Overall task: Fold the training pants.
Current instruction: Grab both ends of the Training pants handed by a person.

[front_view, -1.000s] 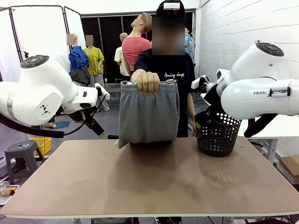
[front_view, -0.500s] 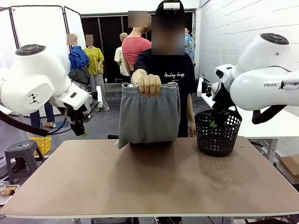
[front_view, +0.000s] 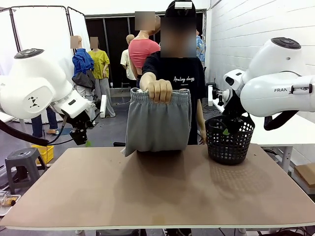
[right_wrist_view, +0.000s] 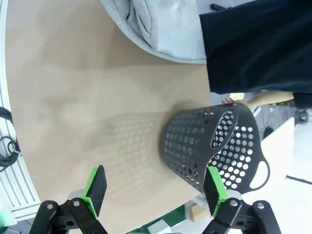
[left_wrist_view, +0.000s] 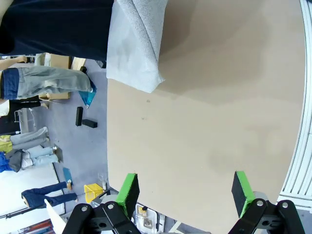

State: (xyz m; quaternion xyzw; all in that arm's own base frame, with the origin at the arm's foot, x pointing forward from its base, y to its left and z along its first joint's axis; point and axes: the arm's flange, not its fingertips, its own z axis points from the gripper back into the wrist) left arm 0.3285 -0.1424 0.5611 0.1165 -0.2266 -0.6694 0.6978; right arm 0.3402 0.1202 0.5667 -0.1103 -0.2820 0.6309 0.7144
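The training pants are held up at the far side of the counter by the person's hand, which is clenched on the gathered waistband. The light grey fabric is seen hanging straight down as a doubled panel, and its lower end is rested on the counter's far edge. In the left wrist view, a corner of the cloth is caught lying right at that edge, with the person's dark shirt behind it.

Over on the robot's left, the left fingers are spread wide and released, with nothing between the green pads. They are held in the air by the counter's far left corner, well apart from the pants, and bare counter is looked down on between them.

On the robot's right, a black perforated basket is stood on the counter's far right part, near the pants but not touching them. The right fingers are likewise released, opened wide and grasping nothing. From the front they are seen poised just above the basket's rim. In the right wrist view, the basket is framed ahead of them, and folds of the grey cloth are glimpsed at the counter's edge beyond.
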